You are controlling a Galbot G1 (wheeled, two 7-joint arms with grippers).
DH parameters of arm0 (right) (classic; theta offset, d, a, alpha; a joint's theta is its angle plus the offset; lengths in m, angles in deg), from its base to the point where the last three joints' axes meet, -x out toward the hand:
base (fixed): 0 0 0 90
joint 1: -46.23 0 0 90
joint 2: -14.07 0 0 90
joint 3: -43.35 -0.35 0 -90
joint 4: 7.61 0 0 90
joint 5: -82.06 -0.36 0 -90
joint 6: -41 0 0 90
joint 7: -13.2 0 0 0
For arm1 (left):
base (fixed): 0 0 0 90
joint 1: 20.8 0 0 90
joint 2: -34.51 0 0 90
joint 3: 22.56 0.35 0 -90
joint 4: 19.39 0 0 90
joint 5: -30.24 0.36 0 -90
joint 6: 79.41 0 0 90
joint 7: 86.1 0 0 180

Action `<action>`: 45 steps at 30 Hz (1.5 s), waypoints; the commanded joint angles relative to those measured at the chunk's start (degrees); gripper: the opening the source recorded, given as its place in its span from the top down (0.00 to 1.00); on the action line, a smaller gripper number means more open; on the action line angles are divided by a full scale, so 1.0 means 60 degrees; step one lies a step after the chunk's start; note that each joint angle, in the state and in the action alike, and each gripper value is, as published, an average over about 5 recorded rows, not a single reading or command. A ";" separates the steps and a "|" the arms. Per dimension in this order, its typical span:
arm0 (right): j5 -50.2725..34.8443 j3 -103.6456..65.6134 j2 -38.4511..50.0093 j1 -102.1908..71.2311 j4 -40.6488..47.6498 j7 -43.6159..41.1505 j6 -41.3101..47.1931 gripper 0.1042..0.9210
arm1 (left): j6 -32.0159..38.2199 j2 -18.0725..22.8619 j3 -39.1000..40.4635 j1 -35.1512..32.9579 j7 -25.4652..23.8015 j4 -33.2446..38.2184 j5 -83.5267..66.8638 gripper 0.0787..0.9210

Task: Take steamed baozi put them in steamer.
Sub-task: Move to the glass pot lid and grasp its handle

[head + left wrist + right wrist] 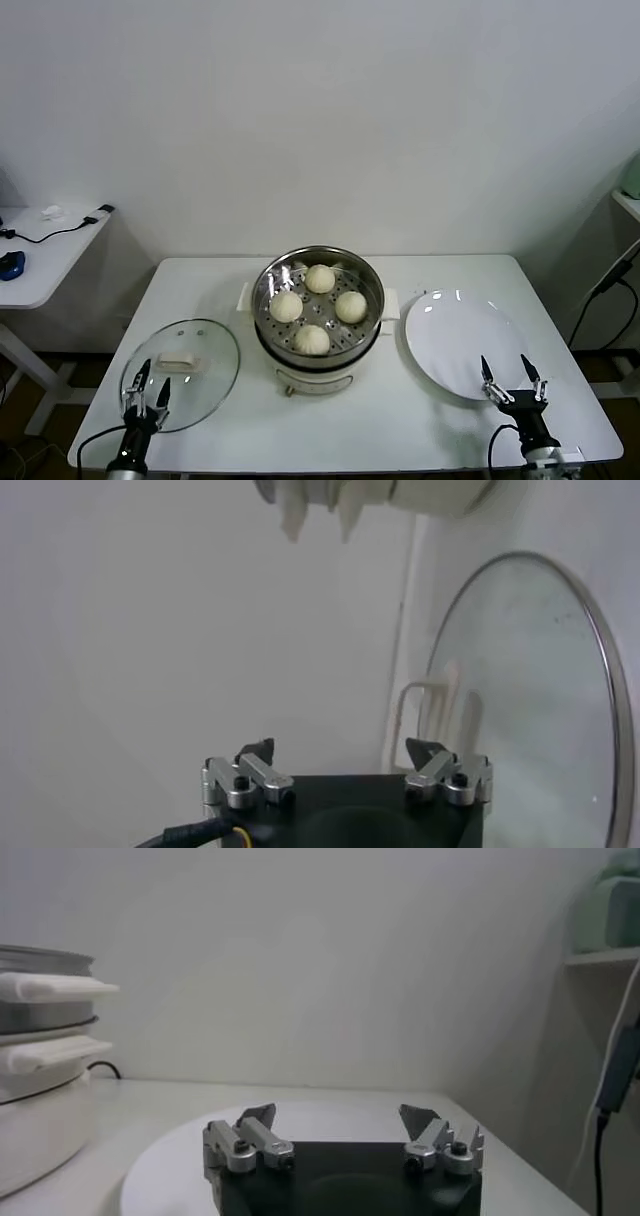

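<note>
Head view: four steamed baozi (318, 308) sit in steamer (272, 315) ahead of left gripper (148, 388) and right gripper (510, 371), both spread and empty; careless reaching could knock buns askew.

Right tool (340, 1123) sits low over the near rim of a white plate (180, 1158), fingers spread apart, nothing between them. Plate rests on the white desk (120, 1098). Steamer (35, 983) stands off to one side, steel basket above cream pot, side handles showing. Pale wall behind.
</note>
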 commanded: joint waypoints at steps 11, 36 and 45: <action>0.0154 -0.0011 -0.0235 -0.0039 0.0071 0.0120 -0.0040 0.12 | -0.0338 -0.0354 0.0132 0.1565 -0.0515 -0.0959 0.0833 0.12; 0.0511 0.0167 -0.0287 0.0334 0.0204 0.0046 0.0095 0.12 | -0.1348 -0.0004 0.0440 0.1792 -0.0912 -0.1225 0.0885 0.39; 0.0524 0.0152 -0.0289 0.0397 0.0118 0.0034 0.0208 0.12 | -0.1584 0.0163 0.0397 0.1745 -0.0986 -0.1023 0.0860 0.70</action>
